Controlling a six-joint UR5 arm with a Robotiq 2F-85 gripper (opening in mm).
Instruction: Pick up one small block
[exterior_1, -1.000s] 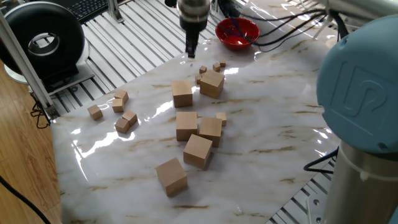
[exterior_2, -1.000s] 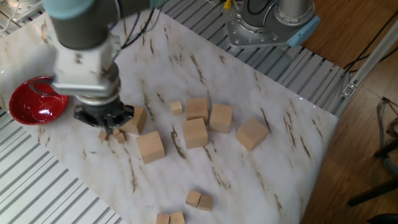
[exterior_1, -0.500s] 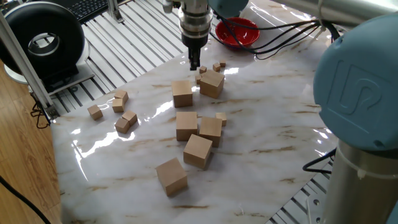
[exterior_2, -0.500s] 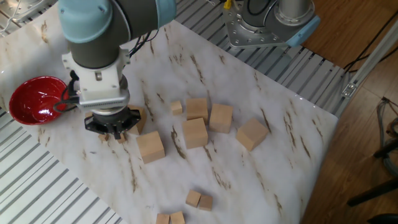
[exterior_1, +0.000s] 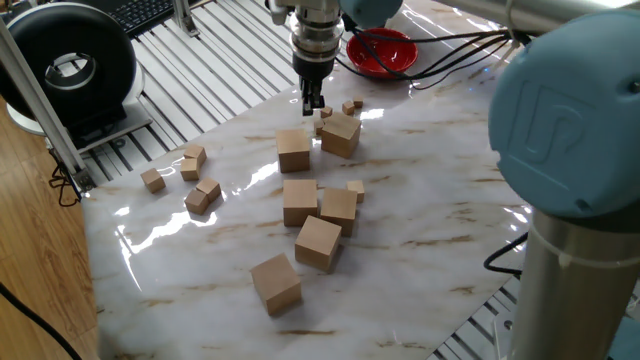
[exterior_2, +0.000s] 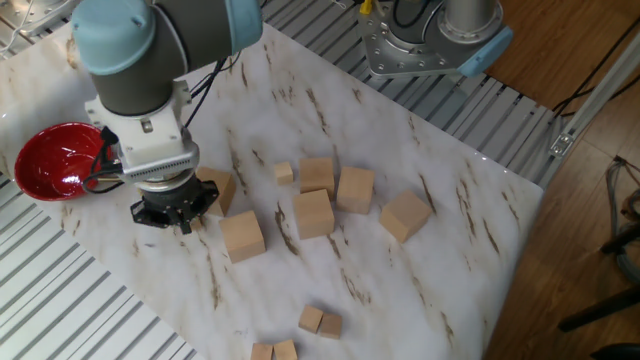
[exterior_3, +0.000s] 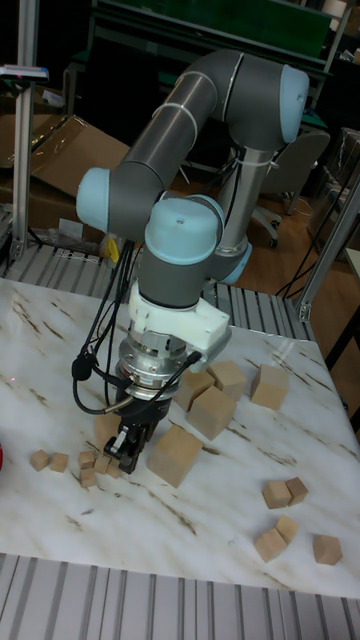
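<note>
The gripper (exterior_3: 122, 455), whether open or closed I cannot tell, hovers low over the small block (exterior_3: 87, 461) in the far cluster – crowded there – so its fingers may nudge neighbours or clip the large cube (exterior_1: 341, 134) alongside.

Small block (exterior_1: 348, 107): tiny plain light-tan wooden cube, smallest size present. Several of the kind lie flat on the marble worktop (exterior_1: 440, 220) in a loose cluster near the red bowl (exterior_1: 381, 52), just beside a large cube (exterior_1: 341, 134). One more (exterior_1: 355, 189) sits against the central large cubes.
</note>
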